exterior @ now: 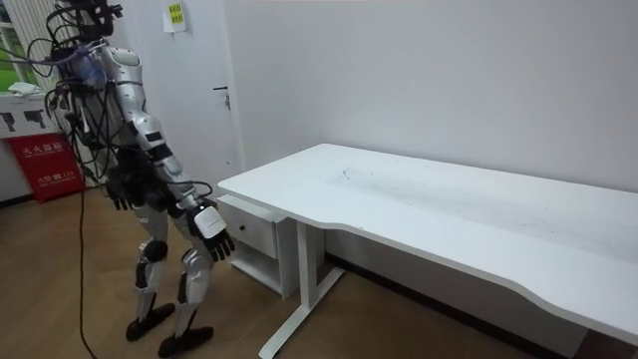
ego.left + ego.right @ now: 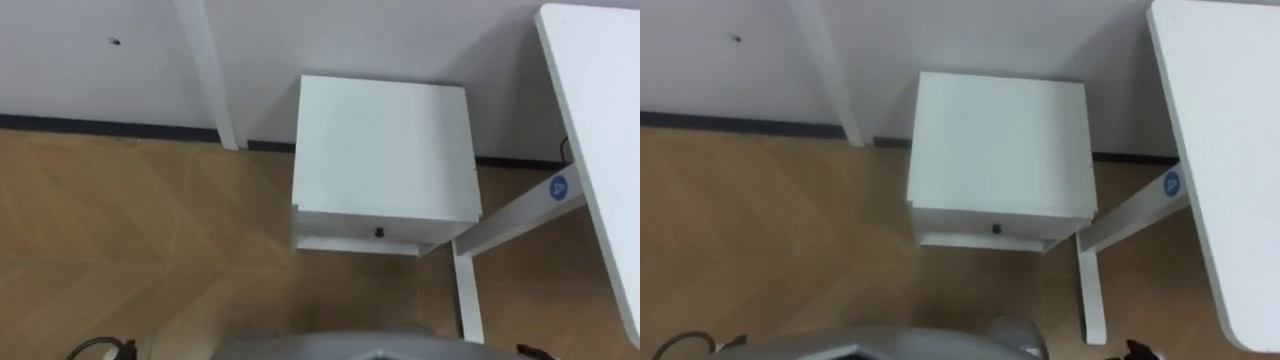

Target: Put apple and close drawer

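A white bedside cabinet [image 2: 382, 145] stands against the wall, beside the white desk. Its drawer front [image 2: 350, 226] with a small black knob [image 2: 379, 233] sits about flush under the cabinet top, and an open shelf lies below it. In the room view I stand on the wooden floor a short step from the cabinet [image 1: 251, 221], facing it. My right hand [image 1: 214, 231] hangs by my thigh with relaxed fingers and holds nothing. My left hand [image 1: 118, 194] hangs on my far side, a dark shape against my hip.
The white desk [image 2: 600, 120] runs along my right, and its white leg and foot bar [image 2: 466, 290] stand close to the cabinet's right side. A white door frame post [image 2: 212, 70] rises left of the cabinet. A red box [image 1: 45, 165] sits behind me.
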Robot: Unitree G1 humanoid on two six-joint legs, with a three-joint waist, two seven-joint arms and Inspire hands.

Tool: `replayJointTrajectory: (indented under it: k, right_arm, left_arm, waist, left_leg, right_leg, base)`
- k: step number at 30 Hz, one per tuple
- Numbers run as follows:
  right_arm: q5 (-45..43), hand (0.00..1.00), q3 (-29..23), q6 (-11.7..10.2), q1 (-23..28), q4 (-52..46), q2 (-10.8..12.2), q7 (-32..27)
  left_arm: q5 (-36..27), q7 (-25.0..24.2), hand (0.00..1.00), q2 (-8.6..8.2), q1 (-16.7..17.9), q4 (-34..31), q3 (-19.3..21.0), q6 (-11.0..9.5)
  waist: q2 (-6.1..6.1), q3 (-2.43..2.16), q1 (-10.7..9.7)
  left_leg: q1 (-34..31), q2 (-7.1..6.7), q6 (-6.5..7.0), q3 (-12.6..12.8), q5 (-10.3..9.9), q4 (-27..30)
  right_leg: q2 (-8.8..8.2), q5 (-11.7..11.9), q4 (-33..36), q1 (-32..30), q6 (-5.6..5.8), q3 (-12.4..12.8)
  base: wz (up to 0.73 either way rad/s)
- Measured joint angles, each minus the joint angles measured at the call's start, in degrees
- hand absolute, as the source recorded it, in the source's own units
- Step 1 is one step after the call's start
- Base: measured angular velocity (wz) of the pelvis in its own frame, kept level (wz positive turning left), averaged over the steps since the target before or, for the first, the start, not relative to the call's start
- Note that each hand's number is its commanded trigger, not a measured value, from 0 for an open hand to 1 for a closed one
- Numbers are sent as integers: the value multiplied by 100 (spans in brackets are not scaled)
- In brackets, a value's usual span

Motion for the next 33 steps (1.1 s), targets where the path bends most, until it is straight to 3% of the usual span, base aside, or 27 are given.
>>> replayJointTrajectory:
  k: [1,2,3,4,5,6,8,11,13,16,17,26,33]
  right_arm:
    - [35,0,2,20,-29,-40,13,-6]
    - [-9,0,-2,33,-114,-68,20,-6]
    - [-40,0,-4,31,-140,-83,30,-6]
    - [-91,0,5,45,-149,-36,-4,-9]
    - [-27,0,53,87,-151,81,-2,14]
    - [32,0,75,97,-149,144,4,35]
    - [121,0,138,196,-165,341,77,190]
    - [145,0,148,292,-206,427,182,446]
    - [210,0,156,354,-169,440,227,539]
    - [233,0,155,449,-79,457,253,727]
    - [237,0,157,449,-18,474,250,755]
    - [368,0,274,573,148,686,264,1113]
    - [580,0,283,578,146,683,286,1111]
  left_arm:
    - [-1,3,0,1,-55,73,8,4]
    - [4,-5,0,12,-42,116,27,8]
    - [5,-21,0,38,-29,135,41,21]
    - [7,-45,0,-13,-43,194,76,87]
    - [38,-109,0,-64,-48,247,123,130]
    - [29,-131,0,-89,-51,247,138,144]
    - [-10,-133,0,-153,-144,254,140,204]
    - [-4,-162,0,-233,-100,254,167,438]
    - [4,-230,0,-246,-24,262,189,531]
    - [5,-278,0,-252,24,260,233,572]
    - [3,-290,0,-256,46,262,234,571]
    - [29,-415,0,-283,236,226,235,571]
    - [-4,-564,0,-368,430,99,233,716]
  waist:
    - [29,-13,26]
    - [27,-5,34]
    - [-18,-22,4]
    - [43,42,-89]
    - [120,20,-94]
    - [127,24,-96]
    - [115,31,-97]
    - [-5,33,66]
    - [-61,40,58]
    - [-116,13,39]
    - [-112,10,28]
    - [110,-64,-9]
    - [93,-60,2]
  left_leg:
    - [11,2,-10,-249,-5,36]
    - [-11,26,-141,-299,-76,118]
    - [-25,36,-285,-275,-157,184]
    - [-4,239,-504,-195,-342,331]
    - [-4,413,-586,27,-298,485]
    - [1,470,-620,132,-269,508]
    - [147,570,-632,400,-241,63]
    - [211,582,-631,432,-242,-3]
    - [226,586,-634,433,-262,39]
    - [215,627,-671,370,-348,107]
    - [217,688,-689,355,-359,151]
    - [531,678,-720,350,-339,3]
    - [783,599,-699,351,-222,-404]
  right_leg:
    - [54,-206,-197,-258,-9,95]
    - [116,-173,-879,-428,-58,161]
    - [110,114,-1284,-401,-127,155]
    - [214,97,-1301,-281,-40,42]
    - [309,81,-1327,-113,-69,42]
    - [327,77,-1343,-47,-76,68]
    - [361,13,-1333,14,-58,94]
    - [383,-70,-1310,94,-111,-91]
    - [377,-118,-1319,144,-151,-148]
    - [396,-189,-1288,164,-171,-177]
    - [396,-174,-1303,219,-188,-182]
    - [389,-180,-1334,487,-211,-219]
    - [406,-169,-1579,669,-141,-216]
  base:
    - [-14]
    - [-9]
    - [18]
    - [44]
    - [49]
    - [55]
    - [54]
    - [5]
    - [8]
    - [15]
    - [6]
    - [0]
    - [0]
